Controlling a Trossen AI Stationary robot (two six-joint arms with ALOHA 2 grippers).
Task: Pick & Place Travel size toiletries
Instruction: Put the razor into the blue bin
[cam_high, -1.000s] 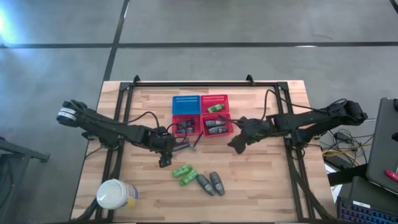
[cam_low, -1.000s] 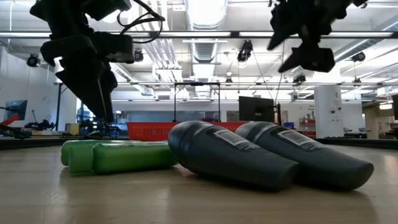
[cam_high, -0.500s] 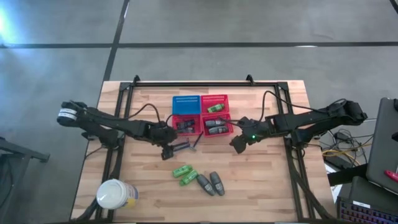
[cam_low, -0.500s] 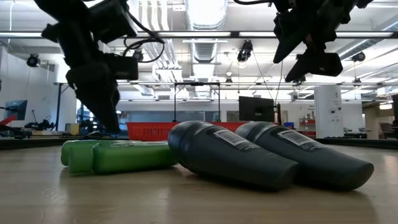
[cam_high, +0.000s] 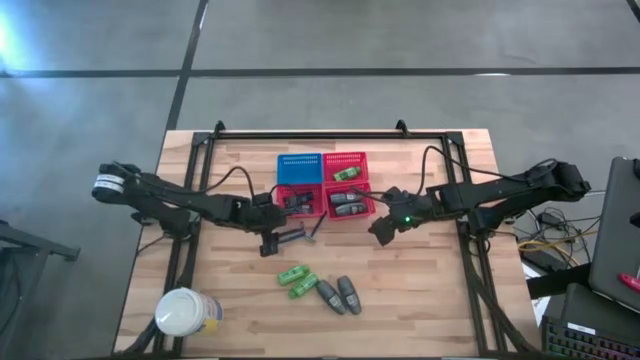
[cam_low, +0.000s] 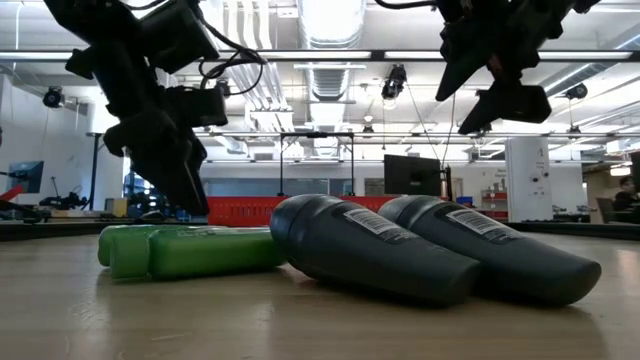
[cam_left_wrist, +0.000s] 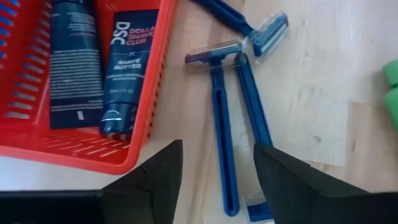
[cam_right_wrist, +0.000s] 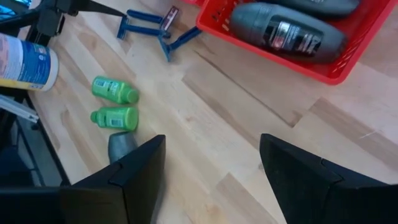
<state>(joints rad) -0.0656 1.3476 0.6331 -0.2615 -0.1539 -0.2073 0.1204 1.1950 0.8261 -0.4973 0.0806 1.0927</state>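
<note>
Sorting part done, with 4 bottles and the razors left on the table

2 green bottles (cam_high: 295, 279) and 2 grey bottles (cam_high: 339, 294) are seen loose near the front; others are already held in the red baskets (cam_high: 364, 213). The left gripper (cam_left_wrist: 214, 168) is poised with jaws apart and empty over the blue razors (cam_left_wrist: 235, 99), moved there from close by 1 second earlier; the right gripper (cam_right_wrist: 211, 165) is also parted, holding nothing, little shifted

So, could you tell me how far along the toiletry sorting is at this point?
Partly done: black tubes, grey bottles and a green bottle already sit in the red baskets. Nothing is gripped; the left end effector hovers open over blue razors. Two green bottles, two grey bottles and the razors remain on the table.
</note>
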